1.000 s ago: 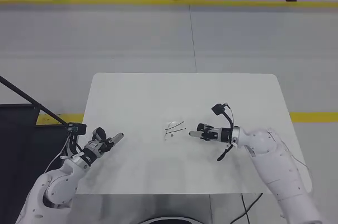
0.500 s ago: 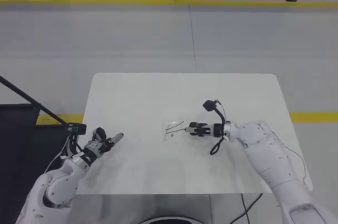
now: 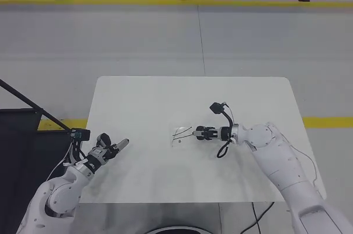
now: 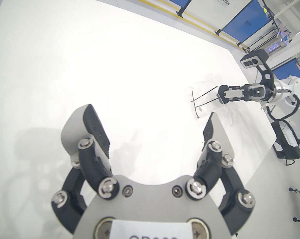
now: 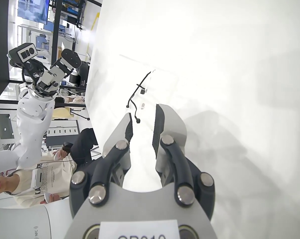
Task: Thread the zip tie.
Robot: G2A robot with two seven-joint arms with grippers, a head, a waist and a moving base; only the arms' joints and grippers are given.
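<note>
Presently at the approach step, the right gripper (image 5: 143,119), jaws partly open and empty, has the zip tie (image 5: 137,93) just ahead of its tips, so it should next close on the near end; the left gripper (image 4: 150,125) hangs wide open, empty.

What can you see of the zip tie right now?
The zip tie is thin, black and plastic-looking, seen as two slim strands side by side with small knobs at their ends. It is held up by a clear stand near the middle of the white table. One strand's end sits at the fingertips of the open right gripper; contact cannot be told.
</note>
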